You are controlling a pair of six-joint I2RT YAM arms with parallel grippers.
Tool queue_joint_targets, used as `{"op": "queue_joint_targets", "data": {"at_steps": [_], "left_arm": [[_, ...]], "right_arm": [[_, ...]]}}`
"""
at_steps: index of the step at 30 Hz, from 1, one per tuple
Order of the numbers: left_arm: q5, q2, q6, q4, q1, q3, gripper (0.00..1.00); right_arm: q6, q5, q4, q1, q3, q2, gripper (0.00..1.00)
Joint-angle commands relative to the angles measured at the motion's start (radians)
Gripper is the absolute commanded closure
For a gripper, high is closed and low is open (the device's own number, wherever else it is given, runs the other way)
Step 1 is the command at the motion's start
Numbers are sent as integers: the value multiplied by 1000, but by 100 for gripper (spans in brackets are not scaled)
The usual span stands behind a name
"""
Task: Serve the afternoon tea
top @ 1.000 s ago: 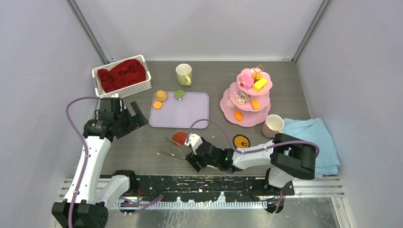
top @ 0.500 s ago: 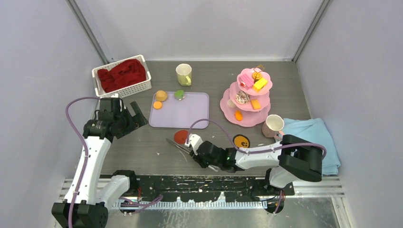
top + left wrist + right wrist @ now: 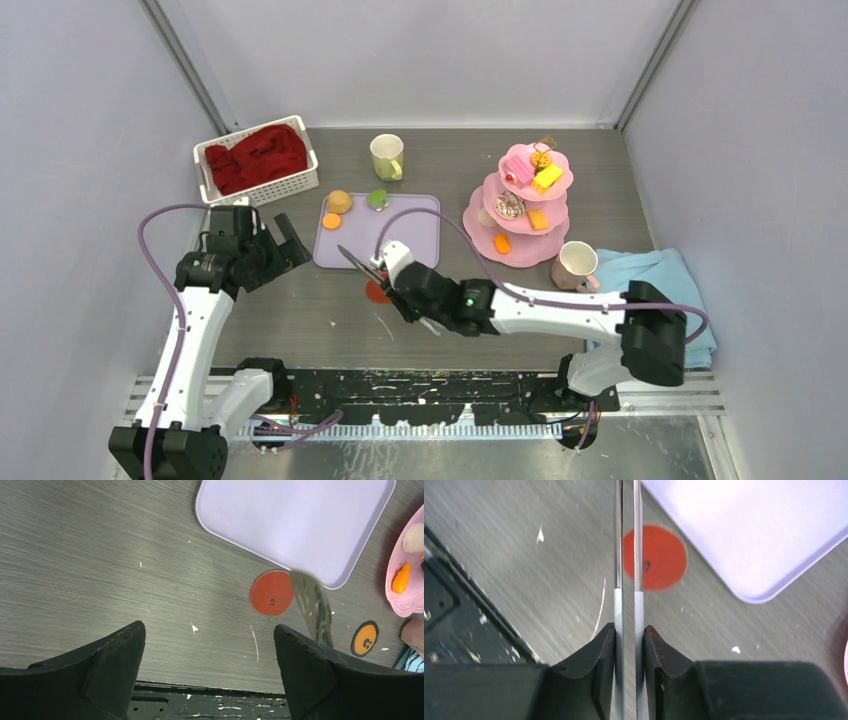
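My right gripper [image 3: 629, 632] clamped on tongs [image 3: 638, 540]: thin springy steel, probably slippery, grip well back from tips. Left gripper [image 3: 209, 632] wide, empty. Toy pastries [image 3: 340, 201] look light, may roll; nip mid-body.

Pale lilac-grey walls [image 3: 420, 60] enclose a grey wood-grain table [image 3: 300, 320] under even light.

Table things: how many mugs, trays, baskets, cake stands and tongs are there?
Mugs: 2, the yellow-green mug and the pink mug
Tray: 1
Basket: 1
Cake stand: 1
Tongs: 1
Total: 6
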Motion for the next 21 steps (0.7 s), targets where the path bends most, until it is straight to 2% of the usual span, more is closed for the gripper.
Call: {"op": "queue_joint_targets", "data": {"at_steps": [1, 5, 8, 19, 21], "left_arm": [[14, -14, -2, 21, 8, 13, 2], [4, -22, 3, 10, 7, 19, 2], [-12, -28, 14, 2, 8, 25, 1], [-12, 5, 27, 28, 8, 11, 1], [-13, 16, 28, 32, 8, 8, 1]], "right_arm": [[61, 37, -141, -44, 184, 132, 84], [119, -29, -134, -125, 258, 217, 83], [133, -60, -99, -174, 279, 250, 78], [45, -78, -116, -243, 470, 468, 65], [52, -120, -112, -259, 495, 497, 64]]}}
